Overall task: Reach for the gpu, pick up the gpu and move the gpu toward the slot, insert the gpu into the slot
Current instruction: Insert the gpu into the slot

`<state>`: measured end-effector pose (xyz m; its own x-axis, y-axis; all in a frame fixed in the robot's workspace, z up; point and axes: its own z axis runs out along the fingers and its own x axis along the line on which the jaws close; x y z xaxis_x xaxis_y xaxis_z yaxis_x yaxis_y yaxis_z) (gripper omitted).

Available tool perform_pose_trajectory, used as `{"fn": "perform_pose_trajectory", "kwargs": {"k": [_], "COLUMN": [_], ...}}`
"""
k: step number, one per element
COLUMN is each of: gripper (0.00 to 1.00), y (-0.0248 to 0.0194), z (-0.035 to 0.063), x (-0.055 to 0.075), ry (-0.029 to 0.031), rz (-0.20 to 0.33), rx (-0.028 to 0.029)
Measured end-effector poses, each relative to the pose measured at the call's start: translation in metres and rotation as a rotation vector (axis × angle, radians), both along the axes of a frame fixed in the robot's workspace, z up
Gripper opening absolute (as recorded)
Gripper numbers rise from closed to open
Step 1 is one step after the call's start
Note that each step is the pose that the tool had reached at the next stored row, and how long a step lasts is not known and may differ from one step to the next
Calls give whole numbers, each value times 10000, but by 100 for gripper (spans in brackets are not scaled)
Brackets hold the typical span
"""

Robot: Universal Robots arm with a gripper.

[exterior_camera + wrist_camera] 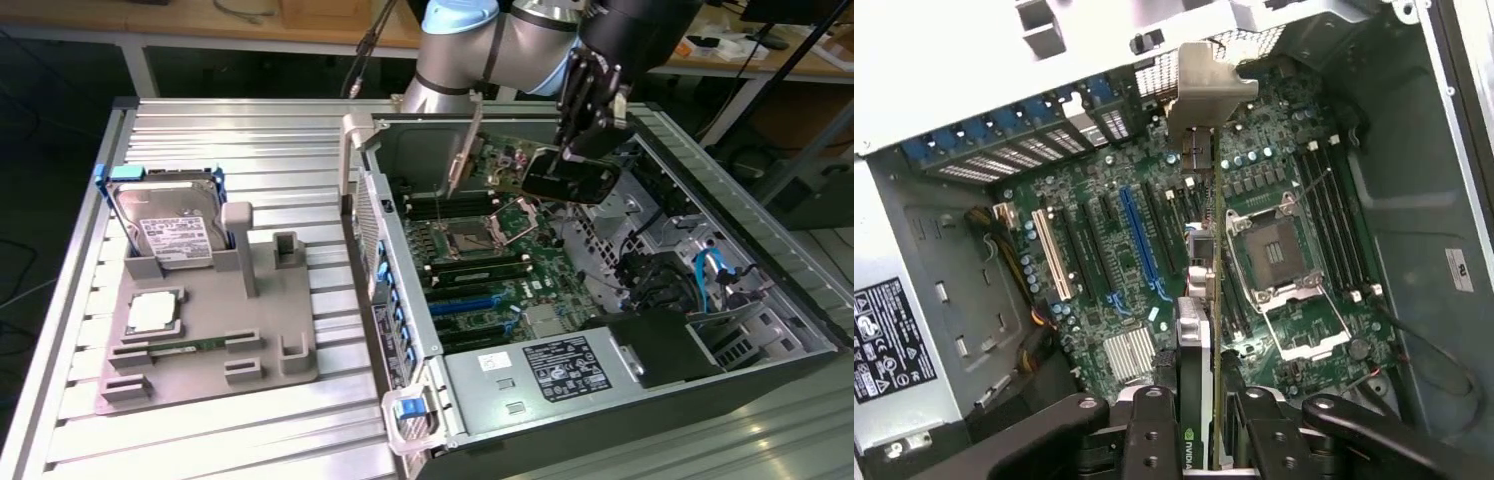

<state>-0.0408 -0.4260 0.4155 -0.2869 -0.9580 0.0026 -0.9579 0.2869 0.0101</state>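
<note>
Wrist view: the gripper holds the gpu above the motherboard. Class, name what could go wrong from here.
1. The gpu, clamped in the gripper, hangs beside the open processor socket, not over the blue slot. Lowered here, it would likely strike the wrong parts.
2. Its metal bracket appears close to the case's rear wall and might catch there.
</note>
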Motion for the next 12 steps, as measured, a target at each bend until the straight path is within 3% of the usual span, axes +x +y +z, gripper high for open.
{"fn": "perform_pose_trajectory", "kwargs": {"k": [4, 12], "gripper": [27, 27], "y": [-1, -24], "z": [-45, -153], "x": [9, 23], "ry": [-1, 0], "rz": [648, 1309], "rx": [1, 0]}}
